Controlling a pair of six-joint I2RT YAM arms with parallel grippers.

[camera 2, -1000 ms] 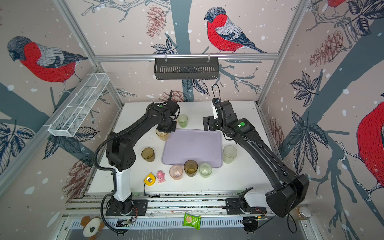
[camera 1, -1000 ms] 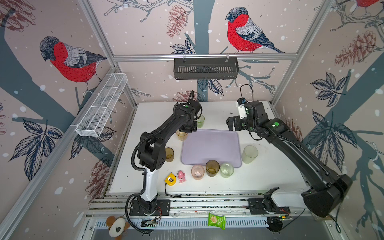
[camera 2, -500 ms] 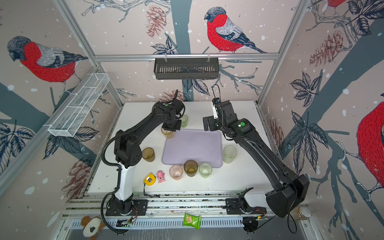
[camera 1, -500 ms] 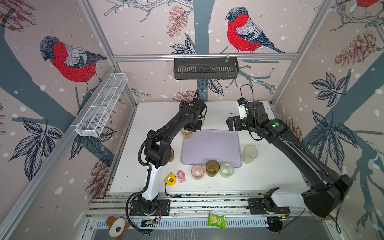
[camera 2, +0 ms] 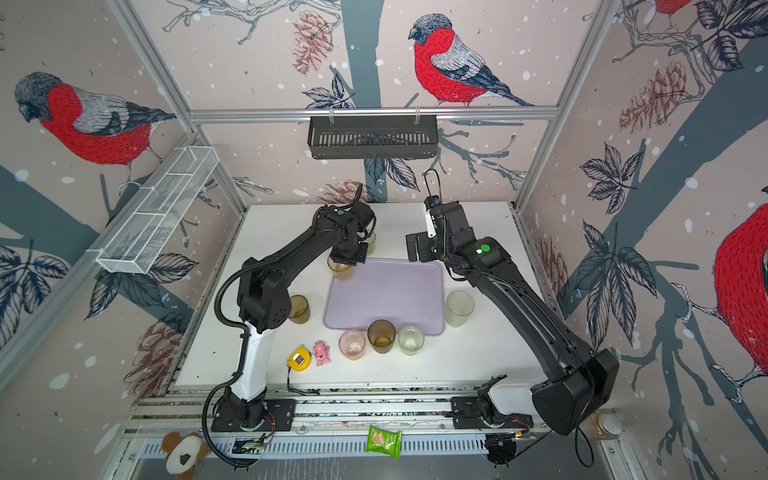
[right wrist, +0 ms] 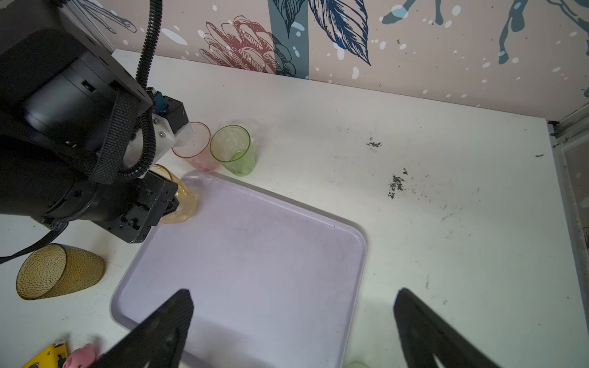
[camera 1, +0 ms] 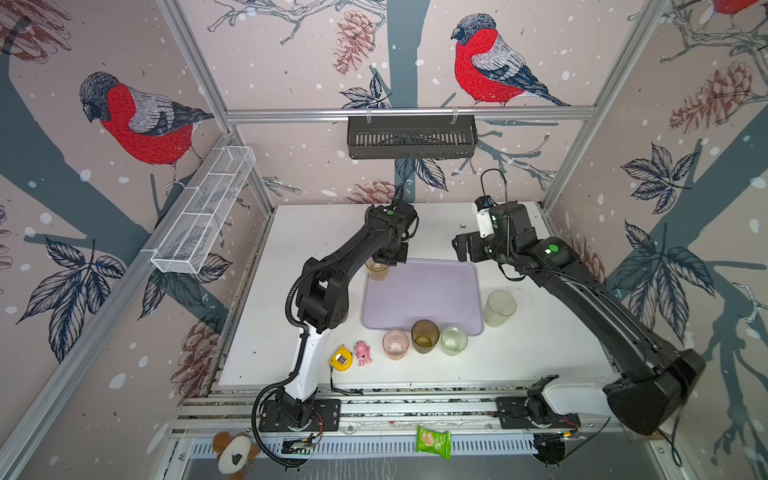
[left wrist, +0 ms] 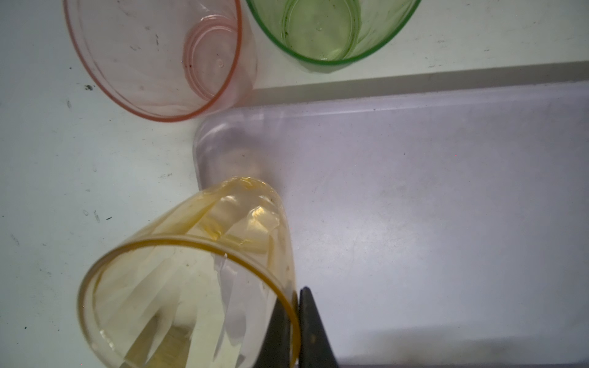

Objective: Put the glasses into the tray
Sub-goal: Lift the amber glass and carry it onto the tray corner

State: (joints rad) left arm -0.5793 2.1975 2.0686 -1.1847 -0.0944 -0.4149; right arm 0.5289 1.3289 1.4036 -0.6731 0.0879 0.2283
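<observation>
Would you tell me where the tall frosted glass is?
In both top views, the frosted glass stands right of the lavender tray, toward its front.

With the patterned wall (right wrist: 414,47) taken as twelve o'clock, the lavender tray (right wrist: 255,270) lies skewed on the white tabletop (right wrist: 446,143). The right pincer (right wrist: 293,292) hangs over the tray's six-o'clock edge, its two black fingers (right wrist: 165,328) spread wide with nothing between them. At the tray's ten-o'clock corner the left pincer (right wrist: 173,204) grips the amber glass (right wrist: 186,199). Just past that corner, toward eleven, the pink glass (right wrist: 197,153) and the green glass (right wrist: 234,153) stand side by side. The brown glass (right wrist: 60,270) sits at nine o'clock, off the tray. A yellow tape measure (right wrist: 47,354) and a pink toy (right wrist: 83,354) show at eight, and dark crumbs (right wrist: 395,184) at two.
</observation>
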